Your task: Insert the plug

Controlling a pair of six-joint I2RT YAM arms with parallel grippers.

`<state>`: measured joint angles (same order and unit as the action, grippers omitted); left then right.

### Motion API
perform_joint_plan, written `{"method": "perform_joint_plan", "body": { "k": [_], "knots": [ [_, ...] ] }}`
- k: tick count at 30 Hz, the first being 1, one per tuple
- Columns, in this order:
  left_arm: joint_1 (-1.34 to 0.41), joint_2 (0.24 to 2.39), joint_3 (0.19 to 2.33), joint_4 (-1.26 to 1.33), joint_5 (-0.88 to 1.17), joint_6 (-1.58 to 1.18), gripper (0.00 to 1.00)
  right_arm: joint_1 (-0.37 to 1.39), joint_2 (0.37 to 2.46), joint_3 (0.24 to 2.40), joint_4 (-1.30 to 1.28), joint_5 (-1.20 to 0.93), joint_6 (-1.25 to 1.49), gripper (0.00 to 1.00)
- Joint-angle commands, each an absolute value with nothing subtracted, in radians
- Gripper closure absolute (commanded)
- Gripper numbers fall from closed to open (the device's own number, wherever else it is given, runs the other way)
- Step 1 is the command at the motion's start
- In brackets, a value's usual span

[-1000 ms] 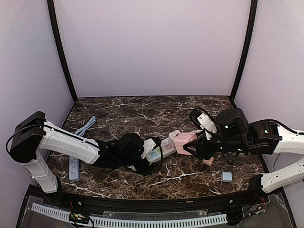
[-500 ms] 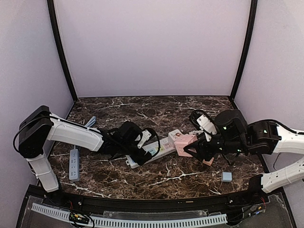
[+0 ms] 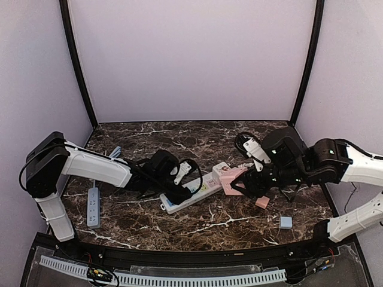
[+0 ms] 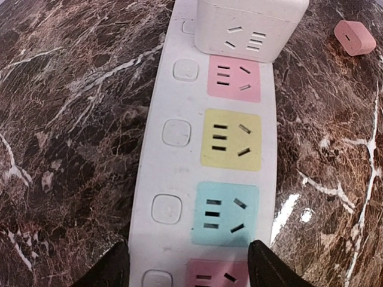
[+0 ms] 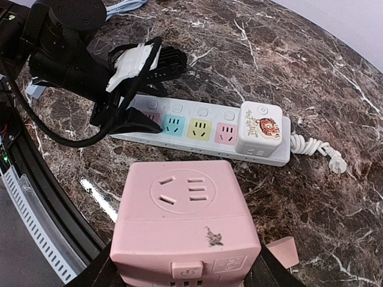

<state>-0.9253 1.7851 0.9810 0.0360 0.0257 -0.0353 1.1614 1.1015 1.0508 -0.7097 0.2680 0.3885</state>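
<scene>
A white power strip (image 3: 192, 191) with pink, yellow and cyan sockets (image 4: 230, 146) lies mid-table, a white cube adapter (image 4: 251, 24) plugged into its far end. My left gripper (image 4: 191, 272) straddles the strip's near end. Its dark fingertips (image 4: 116, 269) stand close to both long edges, and the jaws are still apart. My right gripper (image 5: 185, 269) is shut on the plug, a pink cube (image 5: 185, 230). It holds the cube just right of the strip, near the white adapter (image 3: 220, 171), in the top view (image 3: 234, 179).
A small pink plug (image 3: 261, 202) and a small grey-blue block (image 3: 286, 222) lie on the marble at the right. A second white strip (image 3: 93, 207) and a blue cable (image 3: 111, 156) lie at the left. The strip's coiled cord (image 5: 311, 146) trails off its far end.
My left gripper has drawn back left along the strip, uncovering its sockets, and its jaws have narrowed. The right arm has kept the pink cube where it was.
</scene>
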Motion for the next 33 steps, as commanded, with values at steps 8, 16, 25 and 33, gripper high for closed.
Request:
{"method": "perform_joint_plan", "body": {
  "k": [8, 16, 25, 33],
  "knots": [
    [-0.974, 1.768, 0.85, 0.057, 0.08, -0.28, 0.4, 1.156, 1.102, 1.126, -0.887, 0.304, 0.479, 1.0],
    [-1.11, 1.768, 0.864, 0.103, 0.08, -0.363, 0.39, 1.156, 1.107, 1.144, -0.918, 0.305, 0.476, 1.0],
    [-1.142, 1.769, 0.877, 0.147, 0.154, -0.362, 0.27, 1.155, 1.135, 1.151, -0.912, 0.284, 0.458, 1.0],
    [-1.142, 1.63, 0.859, 0.114, -0.004, -0.316, 0.03, 1.155, 1.204, 1.176, -0.897, 0.229, 0.394, 1.0]
  ]
}}
